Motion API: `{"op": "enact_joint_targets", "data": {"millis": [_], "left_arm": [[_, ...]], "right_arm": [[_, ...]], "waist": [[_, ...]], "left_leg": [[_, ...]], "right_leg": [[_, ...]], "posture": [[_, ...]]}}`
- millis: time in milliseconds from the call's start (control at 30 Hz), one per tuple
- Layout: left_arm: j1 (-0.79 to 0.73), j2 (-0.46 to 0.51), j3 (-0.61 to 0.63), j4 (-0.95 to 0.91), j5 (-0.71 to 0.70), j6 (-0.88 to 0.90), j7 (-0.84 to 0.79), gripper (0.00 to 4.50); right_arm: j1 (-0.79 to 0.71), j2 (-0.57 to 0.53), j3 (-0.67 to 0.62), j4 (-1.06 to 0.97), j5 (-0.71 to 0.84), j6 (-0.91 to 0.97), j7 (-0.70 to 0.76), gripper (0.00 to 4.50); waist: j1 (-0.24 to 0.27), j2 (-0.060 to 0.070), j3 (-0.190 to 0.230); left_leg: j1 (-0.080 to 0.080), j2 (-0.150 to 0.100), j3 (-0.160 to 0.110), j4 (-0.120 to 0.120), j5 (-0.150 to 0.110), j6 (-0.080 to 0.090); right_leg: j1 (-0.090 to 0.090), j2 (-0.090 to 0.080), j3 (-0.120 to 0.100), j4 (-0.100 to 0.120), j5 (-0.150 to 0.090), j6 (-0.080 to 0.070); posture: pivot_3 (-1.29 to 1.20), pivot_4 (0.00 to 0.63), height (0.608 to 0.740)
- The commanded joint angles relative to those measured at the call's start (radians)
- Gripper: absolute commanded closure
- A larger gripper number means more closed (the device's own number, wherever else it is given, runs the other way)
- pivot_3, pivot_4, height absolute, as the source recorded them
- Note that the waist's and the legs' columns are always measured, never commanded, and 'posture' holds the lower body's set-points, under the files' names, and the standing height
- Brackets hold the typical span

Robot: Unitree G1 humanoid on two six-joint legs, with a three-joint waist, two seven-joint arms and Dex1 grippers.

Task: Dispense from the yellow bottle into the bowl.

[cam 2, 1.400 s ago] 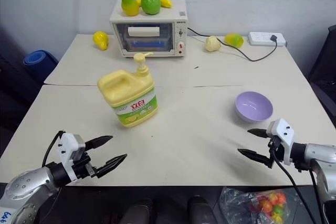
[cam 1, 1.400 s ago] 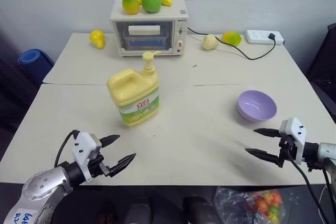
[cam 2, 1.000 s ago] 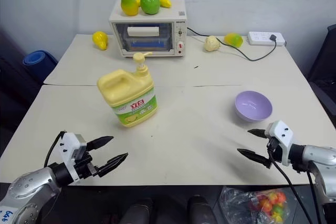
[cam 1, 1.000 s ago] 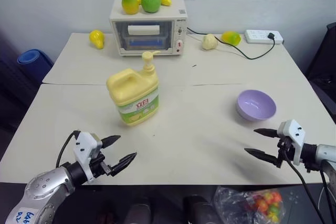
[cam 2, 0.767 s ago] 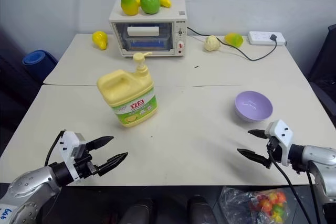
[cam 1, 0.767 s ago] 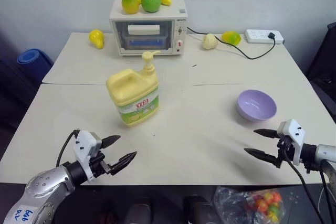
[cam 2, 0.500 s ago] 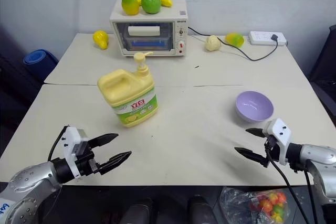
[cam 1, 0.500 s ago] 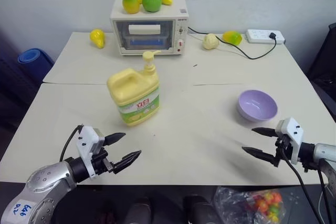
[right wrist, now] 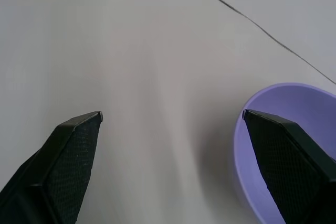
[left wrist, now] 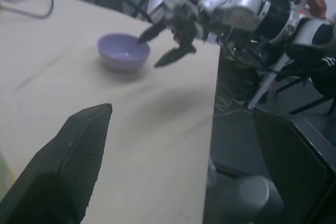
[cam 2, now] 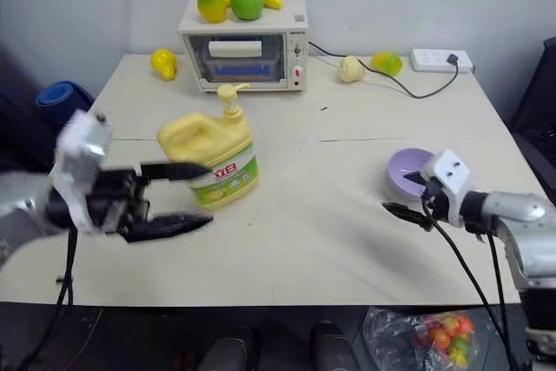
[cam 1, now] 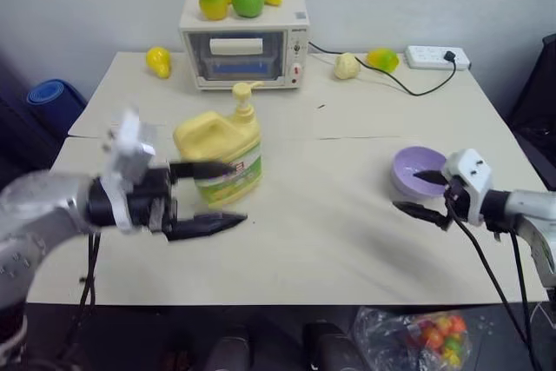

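Pale-yellow plastic — the yellow bottle standing upright toward the table's left half, about midway between its far and near edges, pump nozzle up. Hovering just in front of it, the left gripper, fingers spread wide and grasping nothing, one fingertip crossing the label. Sitting near the right edge, the bowl — lavender, upright. Hanging right beside its near rim, the right gripper, released too, one finger over the bowl's rim.
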Motion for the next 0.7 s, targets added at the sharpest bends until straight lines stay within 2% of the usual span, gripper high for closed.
{"op": "enact_joint_targets", "data": {"millis": [33, 133, 300, 533, 667, 700], "left_arm": [[-0.112, 0.023, -0.064, 0.042, -0.002, 0.016, -0.063, 0.01], [-0.193, 0.028, -0.135, 0.065, 0.076, -0.010, -0.117, 0.01], [-0.228, 0.011, -0.207, 0.104, 0.183, -0.051, -0.169, 0.01], [-0.274, -0.028, -0.206, 0.098, 0.180, -0.042, -0.189, 0.01], [-0.286, -0.034, -0.206, 0.099, 0.190, -0.041, -0.193, 0.00], [-0.286, -0.035, -0.206, 0.100, 0.195, -0.043, -0.195, 0.00]], "right_arm": [[-0.063, 0.018, 0.045, 0.053, -0.056, 0.023, -0.044, 0.00], [-0.121, 0.048, 0.090, 0.126, -0.098, 0.007, -0.066, 0.00], [-0.178, 0.093, 0.114, 0.252, -0.150, -0.041, -0.107, 0.00], [-0.193, 0.117, 0.112, 0.326, -0.181, -0.082, -0.141, 0.00], [-0.201, 0.132, 0.097, 0.348, -0.178, -0.097, -0.164, 0.89], [-0.204, 0.135, 0.096, 0.352, -0.179, -0.101, -0.168, 1.26]], "waist": [[0.000, 0.000, 0.000], [-0.005, 0.000, 0.000], [-0.019, 0.000, 0.000], [-0.023, 0.000, 0.000], [-0.024, 0.000, 0.000], [-0.024, 0.000, 0.000]], "left_leg": [[-0.002, 0.000, 0.000, 0.000, 0.000, 0.000], [-0.009, 0.000, 0.001, 0.000, 0.003, -0.005], [-0.021, -0.001, 0.006, 0.003, 0.004, -0.007], [-0.022, 0.000, 0.009, 0.010, 0.004, -0.006], [-0.020, 0.000, 0.011, 0.013, 0.005, -0.003], [-0.020, 0.000, 0.011, 0.013, 0.005, -0.001]], "right_leg": [[-0.002, 0.000, 0.000, 0.000, 0.000, 0.000], [-0.010, 0.000, 0.000, 0.001, 0.000, 0.000], [-0.027, 0.000, -0.001, 0.012, 0.000, 0.000], [-0.028, 0.001, 0.001, 0.015, 0.000, 0.001], [-0.027, 0.002, 0.003, 0.017, 0.001, 0.003], [-0.027, 0.002, 0.004, 0.018, 0.002, 0.003]], "posture": [[0.00, 0.150, 0.740], [0.00, 0.150, 0.740], [0.00, 0.150, 0.740], [0.00, 0.150, 0.740], [0.00, 0.150, 0.740], [0.00, 0.150, 0.740]]}}
